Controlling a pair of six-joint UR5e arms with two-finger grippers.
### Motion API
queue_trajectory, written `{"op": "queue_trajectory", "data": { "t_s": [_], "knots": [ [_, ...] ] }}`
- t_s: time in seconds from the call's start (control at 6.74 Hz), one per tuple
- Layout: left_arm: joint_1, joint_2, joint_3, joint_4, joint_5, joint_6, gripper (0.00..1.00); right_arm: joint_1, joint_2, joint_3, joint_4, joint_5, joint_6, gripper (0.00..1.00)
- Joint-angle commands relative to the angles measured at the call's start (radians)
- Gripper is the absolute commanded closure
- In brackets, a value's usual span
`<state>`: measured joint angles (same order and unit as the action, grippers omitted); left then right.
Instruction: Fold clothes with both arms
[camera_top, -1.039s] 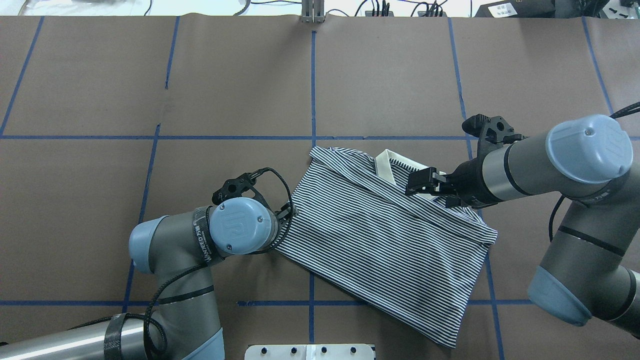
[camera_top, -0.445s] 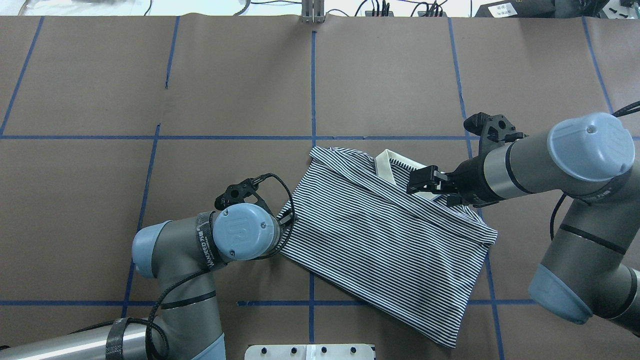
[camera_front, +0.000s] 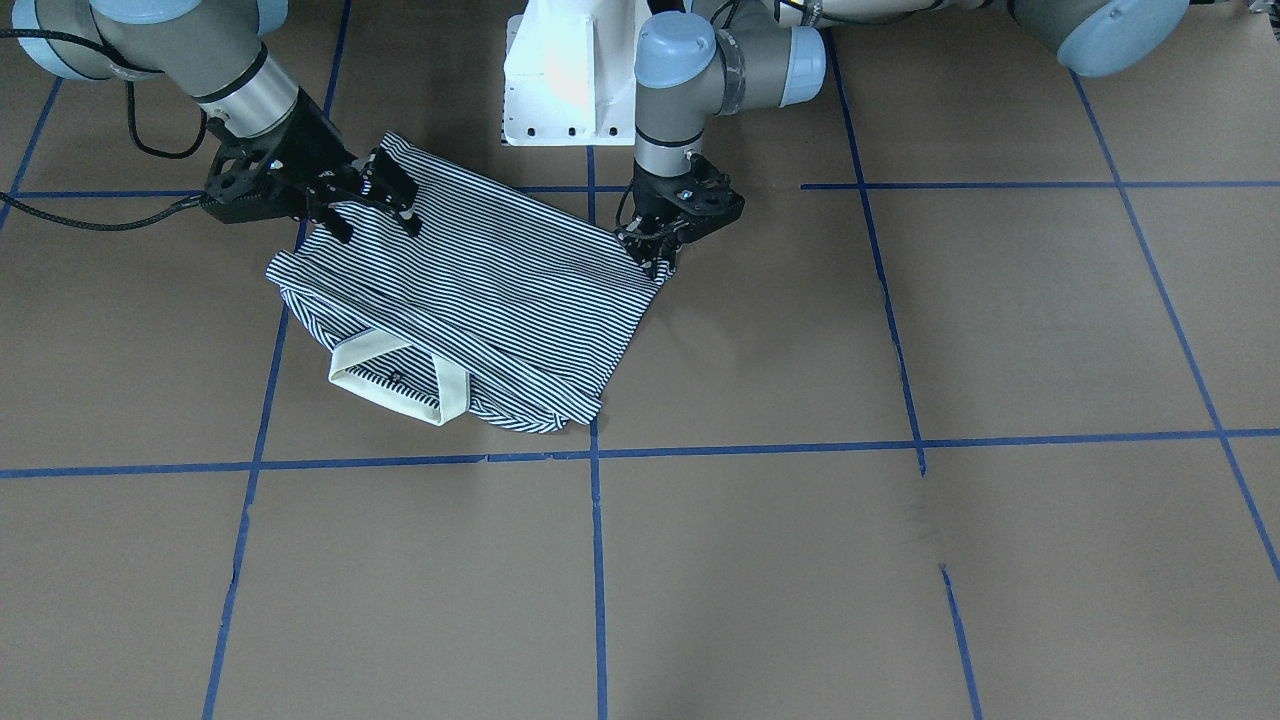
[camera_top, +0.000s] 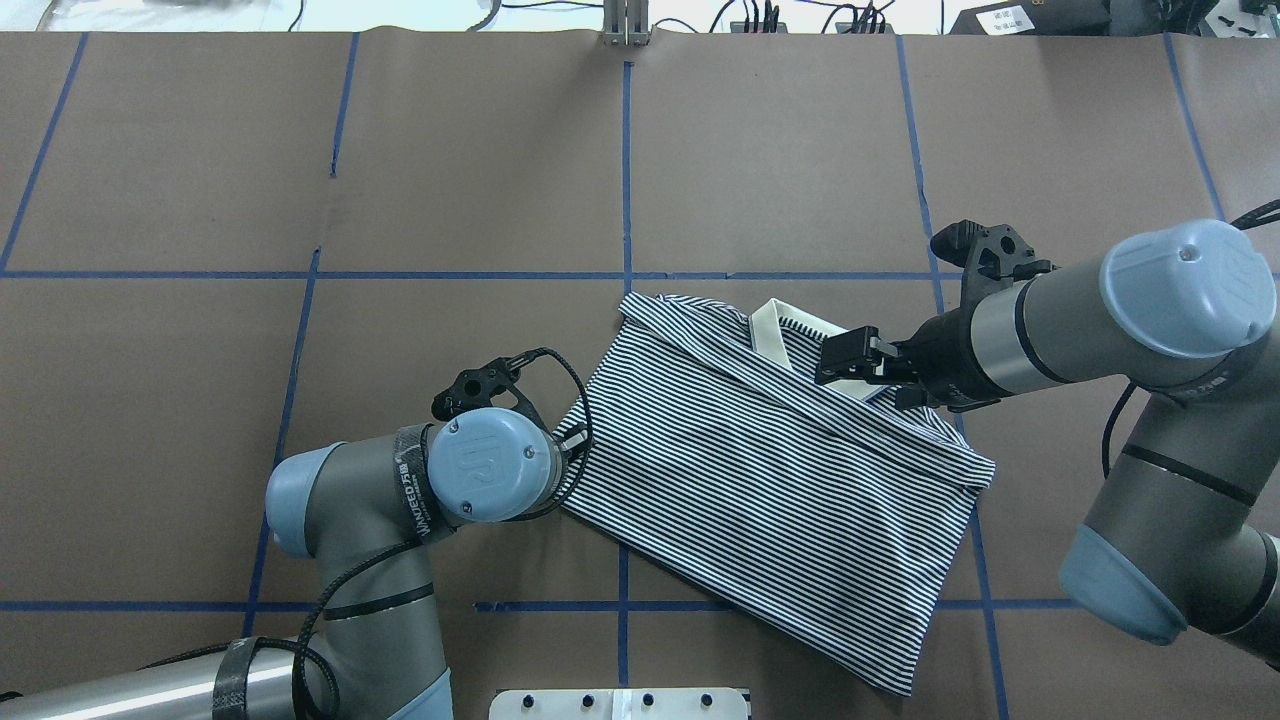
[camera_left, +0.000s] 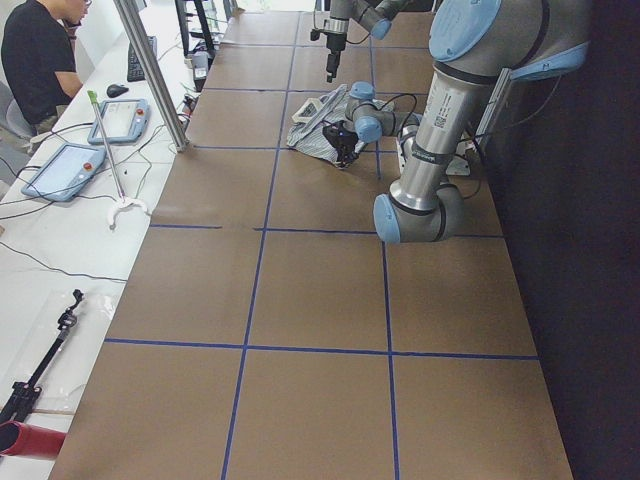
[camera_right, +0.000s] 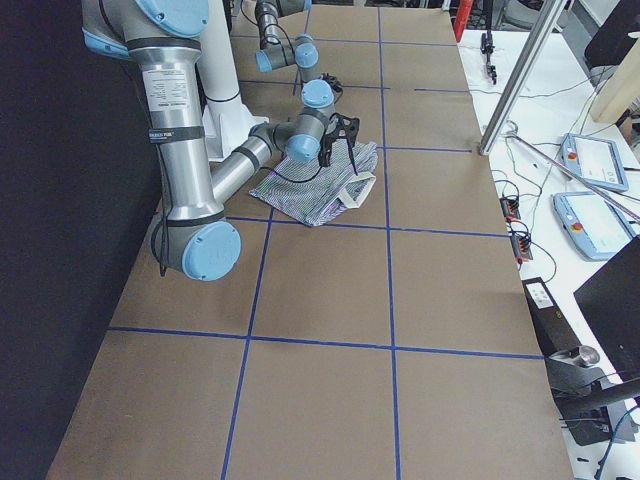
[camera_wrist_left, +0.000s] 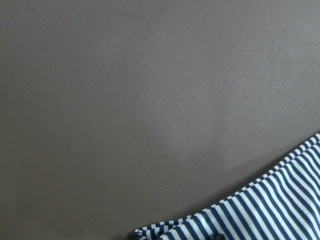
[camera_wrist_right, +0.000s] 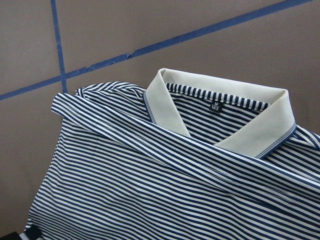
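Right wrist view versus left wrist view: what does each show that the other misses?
Only the right wrist view shows the cream collar, the small neck label and the blue tape lines. Only the left wrist view shows an outer edge of the shirt at its bottom right, with a wide stretch of bare table beyond it. Both show navy-and-white striped cloth lying on the brown table.

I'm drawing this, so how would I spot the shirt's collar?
Look at the brown table, then the striped shirt lying on it. The collar sits at its far edge by the right claw; it alone is plain cream, not striped.
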<state>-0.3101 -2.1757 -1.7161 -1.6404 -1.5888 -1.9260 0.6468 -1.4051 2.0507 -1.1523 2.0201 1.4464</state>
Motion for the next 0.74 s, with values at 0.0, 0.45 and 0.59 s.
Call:
{"op": "queue_trajectory", "data": {
  "t_s": [0.0,0.45,0.59],
  "knots": [
    [0.000,-0.004,-0.005,0.022,0.000,0.007,1.00,0.001,0.000,0.002,-0.003,0.000,0.000,0.00],
    [-0.075,0.002,-0.001,0.050,0.003,0.042,1.00,0.001,0.002,0.002,-0.004,-0.001,0.002,0.00],
    [-0.113,0.001,0.003,0.053,0.025,0.070,1.00,0.001,0.002,0.002,-0.004,-0.001,0.005,0.00]
  ]
}}
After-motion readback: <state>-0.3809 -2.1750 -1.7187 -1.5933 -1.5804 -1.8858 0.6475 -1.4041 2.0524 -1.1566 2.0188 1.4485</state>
